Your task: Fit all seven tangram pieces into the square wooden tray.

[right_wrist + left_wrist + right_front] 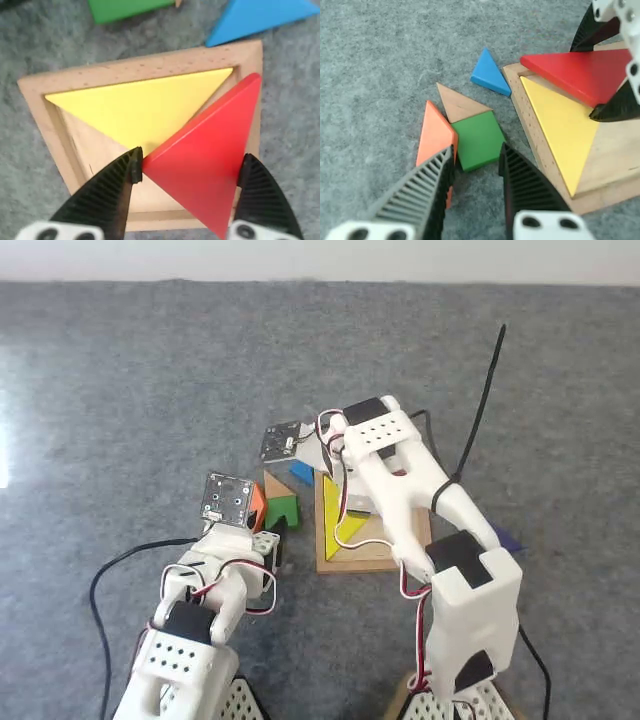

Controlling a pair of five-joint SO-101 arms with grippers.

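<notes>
**Right wrist view: red triangle pinched over the tray**

Right wrist view has the right fingers [117, 185] spread wide and closed on the red triangle [205, 170], one tip at a corner and the other against the opposite edge. The piece hangs tilted between them, and its far point reaches over the rim of the tray [150, 67]. Just beyond the tips, the yellow triangle [145, 110] lies flat in the tray along one side. Bare tray floor shows below the fingers.

The left fingers [525, 185] are partly open with nothing in them. They hover over the bench [370, 50] with the green square [477, 140] just ahead of the gap. The orange parallelogram [435, 132] lies beside one tip. A plain wood triangle [460, 102] touches the square on its far side, and the blue triangle [490, 75] lies farther out, near the tray corner.

The pieces look like stiff, light, painted wood, probably smooth enough to slip. A pinch across two flat edges should hold better than one on a point. Held at a corner, the red piece may swivel as it drops in.

By count there is one tray, two large triangles (red and yellow), two smaller triangles (blue and plain), and an orange parallelogram. There is also one square, so six pieces are plain to see. A dark sliver [508, 538] beside the right arm may be the seventh, though I cannot tell.
</notes>
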